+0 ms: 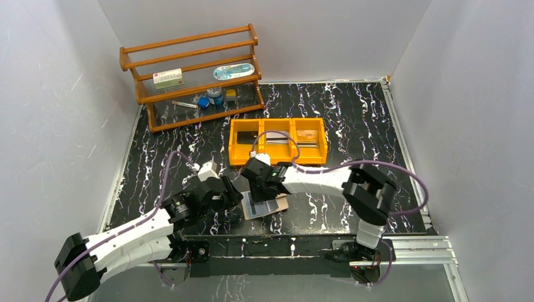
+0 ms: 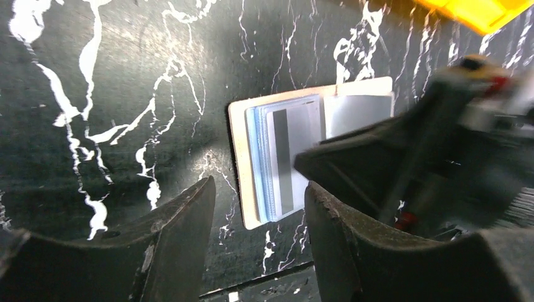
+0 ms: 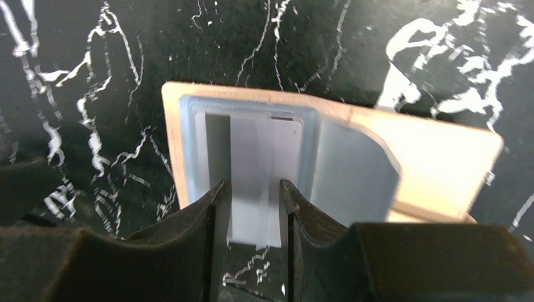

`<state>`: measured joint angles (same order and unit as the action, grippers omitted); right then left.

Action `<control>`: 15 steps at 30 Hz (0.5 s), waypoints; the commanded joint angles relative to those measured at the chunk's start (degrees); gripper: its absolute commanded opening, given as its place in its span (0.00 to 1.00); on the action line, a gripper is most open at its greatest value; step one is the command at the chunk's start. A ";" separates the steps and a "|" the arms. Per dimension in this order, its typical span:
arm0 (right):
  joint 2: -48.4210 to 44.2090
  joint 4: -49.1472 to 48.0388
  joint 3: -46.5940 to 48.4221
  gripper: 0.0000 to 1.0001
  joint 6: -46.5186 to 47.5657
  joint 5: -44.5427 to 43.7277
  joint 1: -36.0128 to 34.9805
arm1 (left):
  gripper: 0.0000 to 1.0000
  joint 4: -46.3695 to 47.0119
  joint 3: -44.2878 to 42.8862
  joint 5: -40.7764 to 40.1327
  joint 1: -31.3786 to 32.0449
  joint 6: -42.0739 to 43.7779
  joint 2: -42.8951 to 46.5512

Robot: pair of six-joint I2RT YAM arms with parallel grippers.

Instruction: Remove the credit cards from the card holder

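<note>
The card holder (image 1: 279, 204) lies open near the table's front edge, tan cover (image 3: 434, 163) down and pale blue pockets (image 3: 352, 176) up. A silvery-grey credit card (image 3: 255, 157) with a dark stripe (image 2: 283, 157) sticks partway out of one pocket. My right gripper (image 3: 253, 189) hovers over that card, jaws apart and not pinching it. My left gripper (image 2: 259, 189) stands open just beside the holder's edge (image 2: 242, 157), with the holder in view between its fingers. The right gripper's dark body (image 2: 403, 163) covers the holder's other leaf in the left wrist view.
A yellow three-compartment bin (image 1: 277, 121) sits just behind the holder, with a dark card (image 1: 249, 133), a silvery card (image 1: 281, 142) and a tan card (image 1: 308, 134) in it. A wooden shelf (image 1: 192, 75) with small items stands at the back left.
</note>
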<state>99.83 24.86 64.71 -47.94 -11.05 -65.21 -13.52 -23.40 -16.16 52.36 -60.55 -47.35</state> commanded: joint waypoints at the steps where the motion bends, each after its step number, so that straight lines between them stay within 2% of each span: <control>1: 6.18 4.71 5.07 0.40 0.27 -5.10 -2.20 | 0.53 -6.44 -0.97 -6.11 0.20 -2.17 6.67; 5: 9.10 5.95 5.45 0.30 0.00 -5.97 -3.62 | 0.53 -6.76 -0.72 -6.15 0.20 -2.37 7.56; 9: 10.39 7.02 4.49 0.26 -2.81 -7.01 -3.78 | 0.54 -6.87 -0.72 -6.16 0.20 -2.45 7.50; 15: 8.56 6.48 3.09 0.06 -3.91 -8.35 -3.78 | 0.54 -6.78 -0.58 -5.90 0.20 -2.54 6.87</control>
<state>105.80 28.49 70.70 -50.11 -18.33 -68.47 -19.42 -23.40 -20.23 52.36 -62.67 -40.34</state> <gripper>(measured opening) 0.121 0.535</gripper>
